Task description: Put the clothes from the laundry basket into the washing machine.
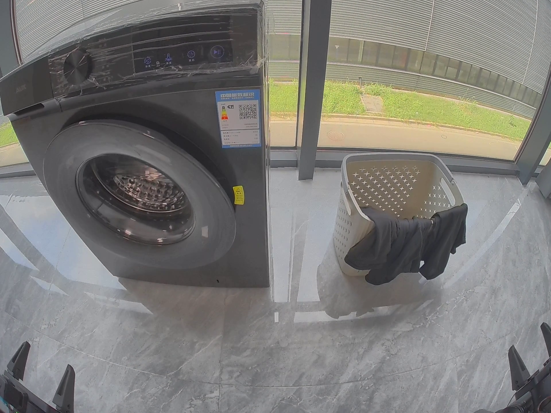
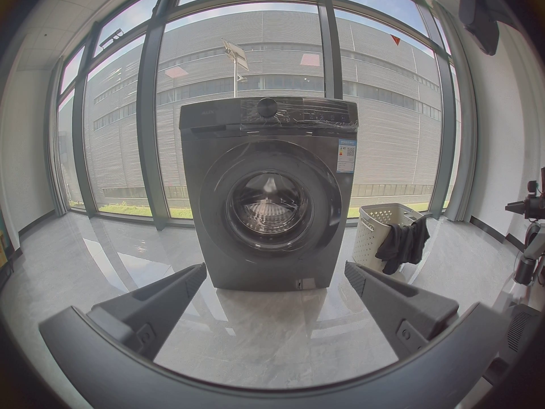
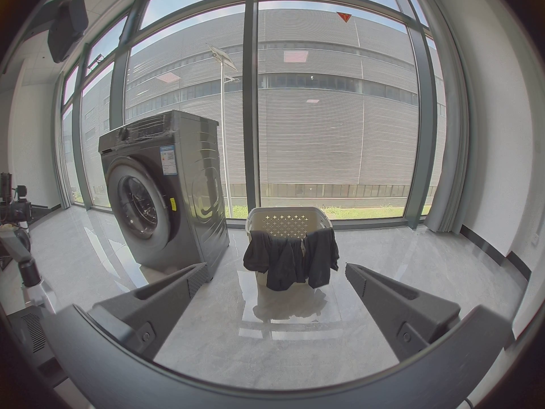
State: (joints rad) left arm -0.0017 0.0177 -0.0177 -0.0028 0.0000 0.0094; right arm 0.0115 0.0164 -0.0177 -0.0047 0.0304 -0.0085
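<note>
Washer [image 1: 143, 162]: dark grey front-loader on the floor [image 1: 275, 351], back toward the window [image 1: 402, 58]. The round door stands slightly ajar, its edge nearer the basket out from the front, and the steel drum is visible through its glass. Clear film covers the control panel. A label [image 1: 238, 119] and a small yellow tag are stuck on the front, on the side nearer the basket.

Basket [image 1: 396, 164]: white, perforated, upright on the floor to the robot's right of the washer. It is apart from the washer and near the window frame.

Clothes [image 1: 407, 242]: dark garments draped over the basket's near rim, hanging down its outer front wall and clear of the floor. Whether more lies inside cannot be told.

Left gripper [image 1: 46, 358]: low at the near left edge, fingers spread wide, holding nothing. In the left wrist view it faces the washer door squarely, well apart from it.

Right gripper [image 1: 528, 339]: low at the near right edge, fingers spread wide, holding nothing. In the right wrist view it faces the basket and clothes, well apart from both.
</note>
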